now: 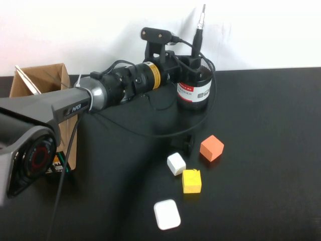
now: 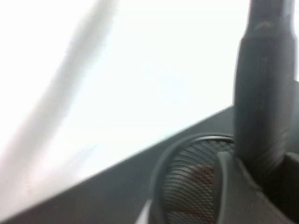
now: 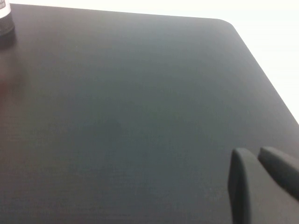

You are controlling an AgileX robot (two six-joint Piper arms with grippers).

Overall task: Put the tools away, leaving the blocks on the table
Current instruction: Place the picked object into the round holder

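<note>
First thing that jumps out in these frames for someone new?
The left arm stretched across the black table, its end effector at the mesh pen cup near the far edge, a black rod sticking up there. Nearer the camera sit the orange cube, yellow cube and white cube. The right end effector hangs shut over bare tabletop.

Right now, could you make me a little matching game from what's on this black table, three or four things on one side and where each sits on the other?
Things:
1. small orange cube
2. flat white rounded-corner case
3. black mesh pen cup
4. brown cardboard box

Places:
A. at the table's far left edge
B. nearest the camera, in front of the yellow cube
C. at the back, under the left tool
D. rightmost of the three cubes

The right tool hangs shut over bare table.

Pairs: 1-D, 2-B, 3-C, 4-A
</note>
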